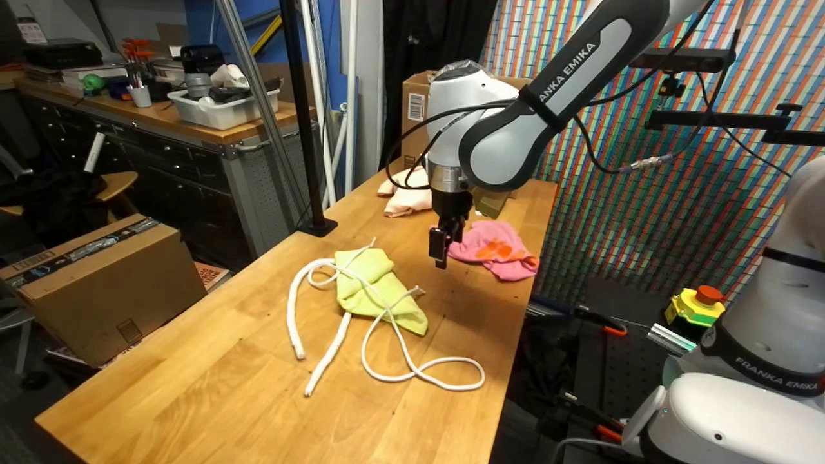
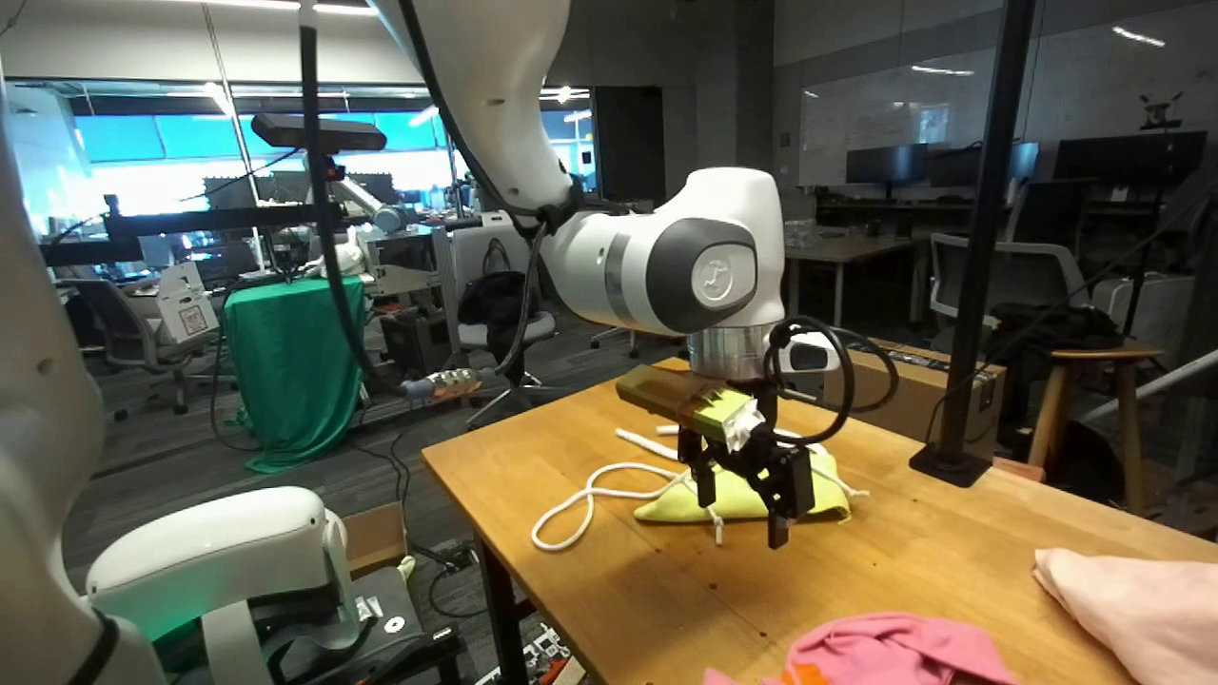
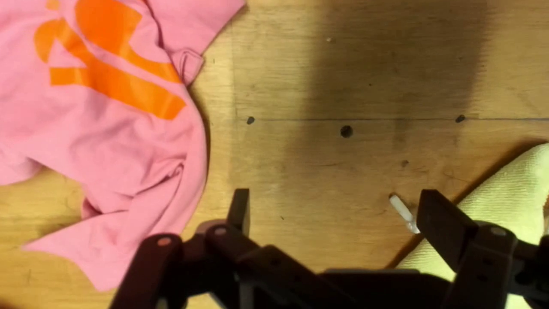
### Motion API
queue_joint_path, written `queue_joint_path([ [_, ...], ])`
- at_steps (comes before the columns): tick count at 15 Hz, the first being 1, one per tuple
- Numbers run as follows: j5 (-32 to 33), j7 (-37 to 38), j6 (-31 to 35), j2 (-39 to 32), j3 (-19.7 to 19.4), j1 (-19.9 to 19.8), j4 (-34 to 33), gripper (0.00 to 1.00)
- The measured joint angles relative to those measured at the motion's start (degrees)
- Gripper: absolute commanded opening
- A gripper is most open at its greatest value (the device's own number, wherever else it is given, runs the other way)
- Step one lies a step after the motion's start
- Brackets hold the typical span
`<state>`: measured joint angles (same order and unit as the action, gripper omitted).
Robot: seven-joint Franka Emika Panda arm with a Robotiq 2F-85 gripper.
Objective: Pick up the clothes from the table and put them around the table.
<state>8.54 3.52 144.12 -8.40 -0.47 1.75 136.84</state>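
Note:
The clothes lie apart on the wooden table. A yellow-green cloth sits mid-table, with white cord across it. The pink cloth with orange print lies near one long edge; the pale pink-cream cloth is farther back, partly behind the arm. My gripper hangs above the table between the yellow-green and pink cloths, fingers pointing down. In the wrist view the gripper stands wide open over bare wood, nothing between its jaws. Pink cloth is left of it; yellow-green cloth shows behind the right finger.
Thick white rope and a thin looped cord lie around the yellow-green cloth. One cord end is near the right fingertip. A black post rises from the table's edge. The base of my arm stands beside the table.

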Motion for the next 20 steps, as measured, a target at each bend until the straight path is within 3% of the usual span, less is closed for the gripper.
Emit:
queue_joint_path([
  [6,2.4,-0.9,6.3,-0.7,1.1,1.4,0.0,1.0],
  [13,-5.7,-12.8,11.0,-3.2,4.4,1.2,-1.0,1.0],
  [20,-3.0,-15.2,15.2,-7.0,5.4,1.3,-4.0,1.0],
])
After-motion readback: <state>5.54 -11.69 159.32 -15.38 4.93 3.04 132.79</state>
